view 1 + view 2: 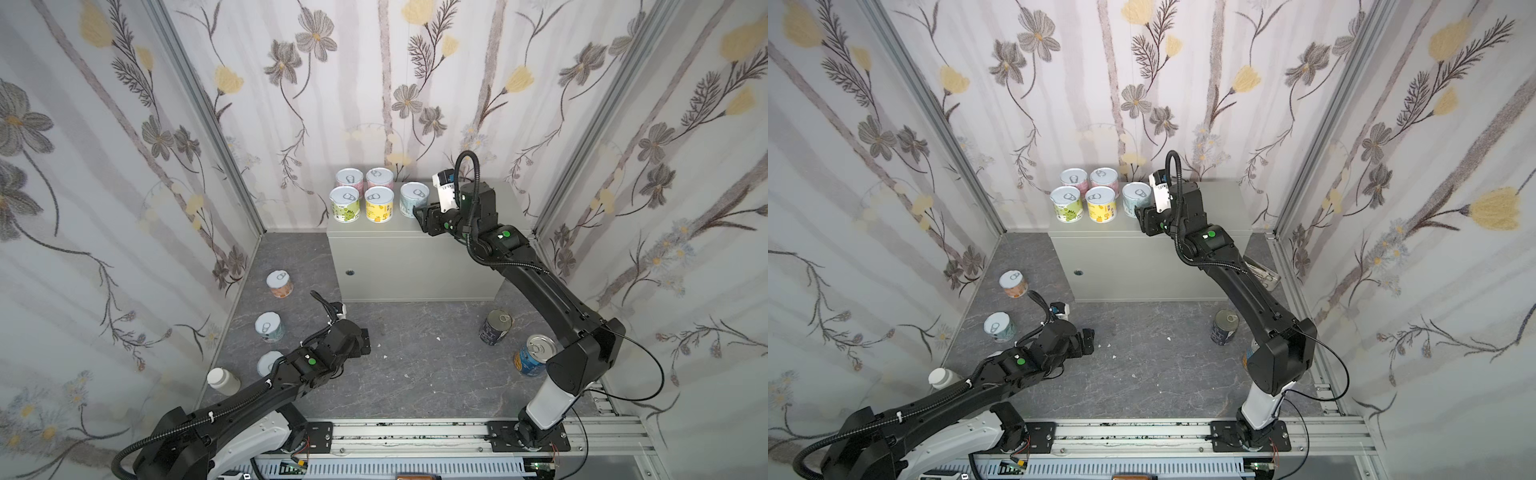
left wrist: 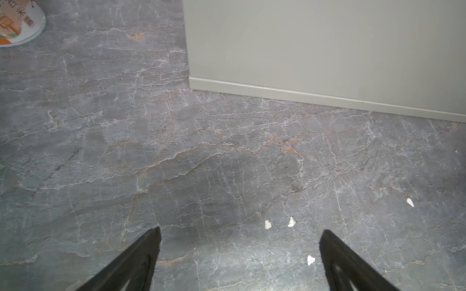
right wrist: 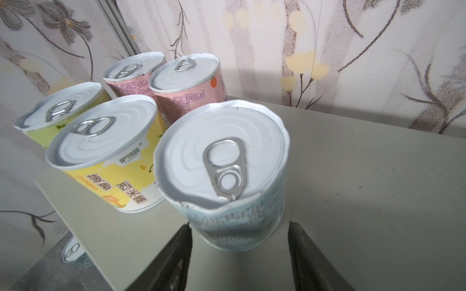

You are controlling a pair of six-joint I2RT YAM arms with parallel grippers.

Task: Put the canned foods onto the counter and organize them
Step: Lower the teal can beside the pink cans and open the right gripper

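Your right gripper (image 3: 238, 223) sits at the blue can (image 3: 222, 161), a finger on each side of its base, though I cannot tell whether they pinch it or stand just clear. The can is upright on the counter (image 3: 365, 176), just beside the yellow can (image 3: 106, 141), with bare top on its other side. Your left gripper (image 2: 241, 229) hangs spread and empty over the floor (image 2: 176, 151), nearer the three short cans (image 1: 269, 327) upright along its left edge, while the two tall cans (image 1: 496, 327) stand at its right.
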